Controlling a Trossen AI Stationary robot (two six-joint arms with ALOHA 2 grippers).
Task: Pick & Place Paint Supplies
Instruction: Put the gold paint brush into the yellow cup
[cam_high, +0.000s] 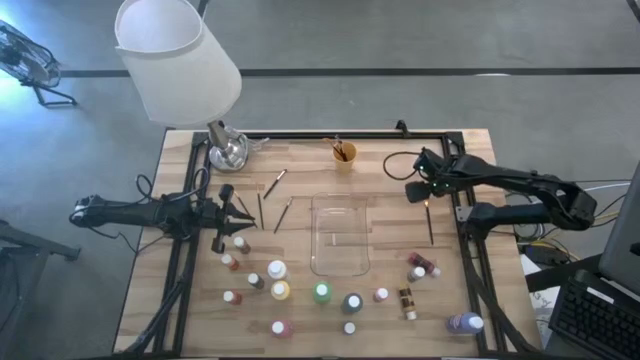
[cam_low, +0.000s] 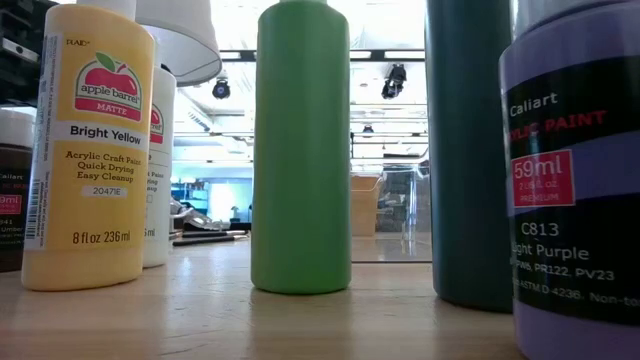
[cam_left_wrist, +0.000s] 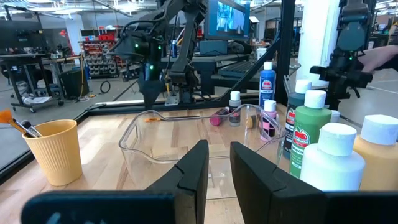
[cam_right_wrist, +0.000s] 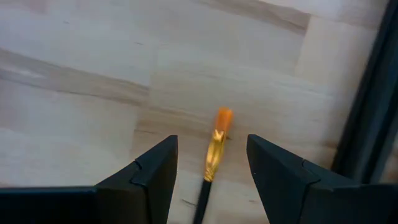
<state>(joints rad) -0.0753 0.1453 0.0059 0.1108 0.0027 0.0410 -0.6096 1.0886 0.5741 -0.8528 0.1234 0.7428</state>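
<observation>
Your right gripper (cam_right_wrist: 208, 165) right of tray (cam_high: 341, 236), fingers open astride brush (cam_right_wrist: 214, 149) on desk (cam_right_wrist: 81, 74), probably not touching. Left fingers (cam_left_wrist: 193, 171) narrow gap, empty.

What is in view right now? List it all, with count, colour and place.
table: one, light wood, under everything
lamp: one, white shade, far left corner
orange cup: one, holding brushes, far edge near the middle
clear tray: one, see-through, centre, empty
paint bottles: well over a dozen; white, yellow, green, red, purple and others; spread along the near side
loose brushes: four seen, dark handles, left of the tray
orange-tipped brush: one, right of the tray
left pincer: dark, slightly parted, empty, by the loose brushes
right pincer: dark, open, straddling the orange-tipped brush without touching it
</observation>
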